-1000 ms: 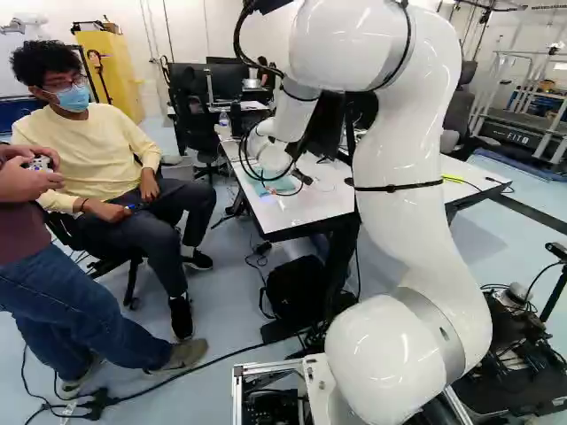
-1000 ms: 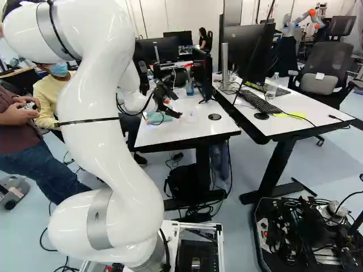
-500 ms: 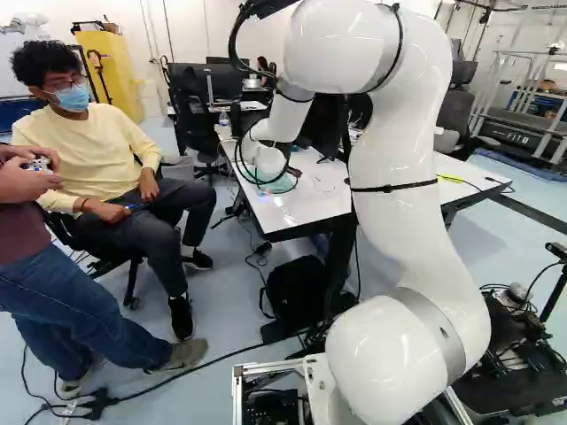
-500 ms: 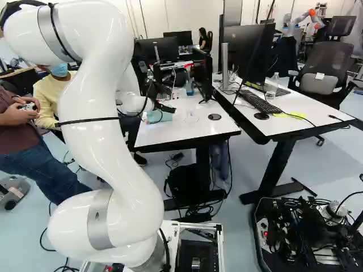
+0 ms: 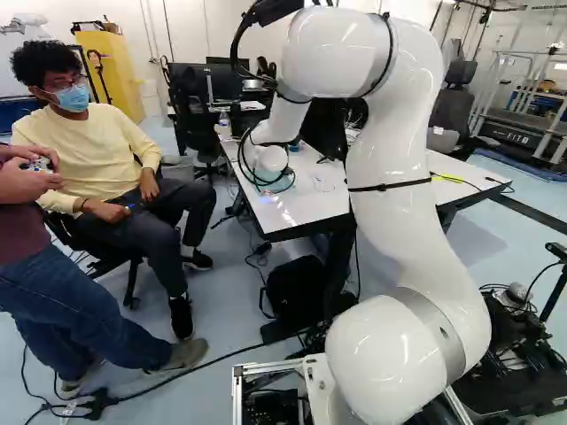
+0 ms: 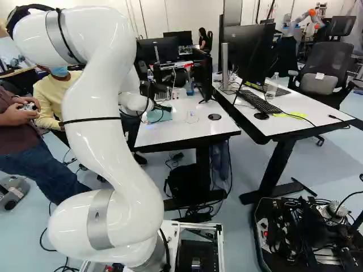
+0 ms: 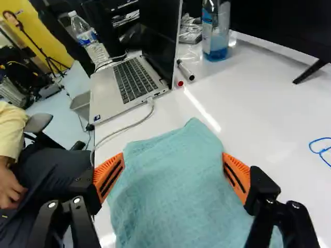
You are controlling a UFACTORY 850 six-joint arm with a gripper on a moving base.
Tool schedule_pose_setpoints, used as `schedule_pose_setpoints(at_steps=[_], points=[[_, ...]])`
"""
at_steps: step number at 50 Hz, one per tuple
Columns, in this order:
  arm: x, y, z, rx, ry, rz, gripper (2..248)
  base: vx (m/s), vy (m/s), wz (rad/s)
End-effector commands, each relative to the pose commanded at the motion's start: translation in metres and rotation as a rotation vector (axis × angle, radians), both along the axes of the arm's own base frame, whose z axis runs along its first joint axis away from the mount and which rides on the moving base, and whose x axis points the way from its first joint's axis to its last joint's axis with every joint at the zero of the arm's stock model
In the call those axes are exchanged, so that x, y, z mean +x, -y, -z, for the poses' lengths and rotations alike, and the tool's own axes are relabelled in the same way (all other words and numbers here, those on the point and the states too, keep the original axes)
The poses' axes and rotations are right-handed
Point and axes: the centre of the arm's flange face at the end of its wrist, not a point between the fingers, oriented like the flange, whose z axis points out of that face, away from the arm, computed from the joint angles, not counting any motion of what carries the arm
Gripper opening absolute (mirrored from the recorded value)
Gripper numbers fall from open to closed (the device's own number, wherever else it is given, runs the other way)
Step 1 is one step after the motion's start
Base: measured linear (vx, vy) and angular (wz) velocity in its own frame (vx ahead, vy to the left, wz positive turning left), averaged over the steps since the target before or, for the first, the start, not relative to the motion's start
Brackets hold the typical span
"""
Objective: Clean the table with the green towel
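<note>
The fingers (image 7: 238,177) stood wide open, one toward either side of the green towel (image 7: 170,181), which lay loosely spread on the desk (image 7: 269,98). It looked light, limp and hard to damage; bunching its middle seemed a surer hold than pinching the thin far corner.

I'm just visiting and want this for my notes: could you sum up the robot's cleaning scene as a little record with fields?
Cloth: green towel, slightly rumpled on the white table
Gripper: open, orange-padded fingers wide apart, towel between them
Blue mark: drawn on the tabletop, off to the side of the towel
Laptop: open, beyond the towel
Marker pens: by the laptop
Bottle: upright, blue liquid inside
</note>
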Motion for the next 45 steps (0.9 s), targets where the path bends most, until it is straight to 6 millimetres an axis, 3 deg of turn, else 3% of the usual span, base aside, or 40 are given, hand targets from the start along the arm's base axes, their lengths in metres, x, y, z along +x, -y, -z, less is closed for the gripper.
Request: schedule_pose_setpoints(at_steps=[20, 45], points=[[0.015, 0.000, -0.004, -0.042, 0.007, -0.078, 247, 0.000, 0.000, 0.000], [-0.025, 0.004, -0.055, -0.039, 0.219, -0.036, 247, 0.000, 0.000, 0.000]])
